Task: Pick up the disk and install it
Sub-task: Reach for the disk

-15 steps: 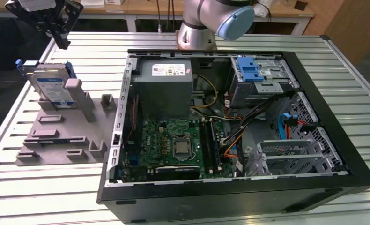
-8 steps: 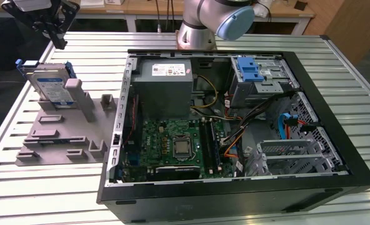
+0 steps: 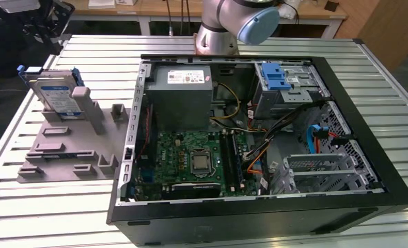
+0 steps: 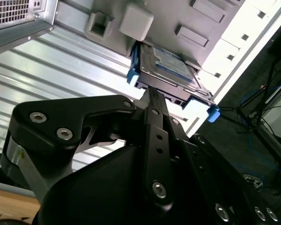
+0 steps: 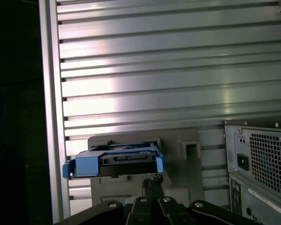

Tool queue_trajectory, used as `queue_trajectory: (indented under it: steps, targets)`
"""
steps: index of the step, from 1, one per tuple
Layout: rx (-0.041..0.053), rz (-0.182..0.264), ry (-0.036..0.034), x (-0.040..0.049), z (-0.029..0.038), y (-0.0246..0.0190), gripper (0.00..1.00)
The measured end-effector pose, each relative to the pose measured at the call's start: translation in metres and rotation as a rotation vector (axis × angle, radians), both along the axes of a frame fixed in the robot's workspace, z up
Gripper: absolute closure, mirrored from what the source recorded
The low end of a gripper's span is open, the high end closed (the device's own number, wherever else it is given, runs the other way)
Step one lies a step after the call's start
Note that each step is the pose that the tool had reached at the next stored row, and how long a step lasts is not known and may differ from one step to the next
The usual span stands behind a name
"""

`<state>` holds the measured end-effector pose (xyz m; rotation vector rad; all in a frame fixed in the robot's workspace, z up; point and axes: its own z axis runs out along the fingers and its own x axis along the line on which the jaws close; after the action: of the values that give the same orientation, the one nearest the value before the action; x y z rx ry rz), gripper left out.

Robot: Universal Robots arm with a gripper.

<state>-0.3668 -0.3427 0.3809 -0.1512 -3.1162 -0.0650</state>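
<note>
The disk (image 3: 58, 95) stands on edge in a grey fixture (image 3: 66, 150) on the table, at the exterior view's left. It is silver-grey with a blue-and-white label and blue rails. Both wrist views look at it end-on: the disk (image 4: 166, 70) and the disk (image 5: 114, 161) show the blue rails on either side. My gripper (image 4: 150, 91) hangs a short way off the disk's upper edge without touching it. Its black fingers lie together, shut on nothing. In the first wrist view the gripper (image 5: 152, 180) points at the disk's right-hand end.
An open computer case (image 3: 369, 155) lies on the slatted aluminium table (image 3: 52, 206), with a grey power supply (image 3: 183, 95), a green mainboard (image 3: 197, 155) and a metal drive cage with a blue latch (image 3: 283, 82). The arm's base (image 3: 218, 31) stands behind the case.
</note>
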Motion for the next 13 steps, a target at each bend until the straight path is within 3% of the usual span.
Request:
queue_trajectory:
  steps: [13]
  targets:
    - [0.0,0.0,0.0002,-0.0357,-0.0024,0.0001,0.89]
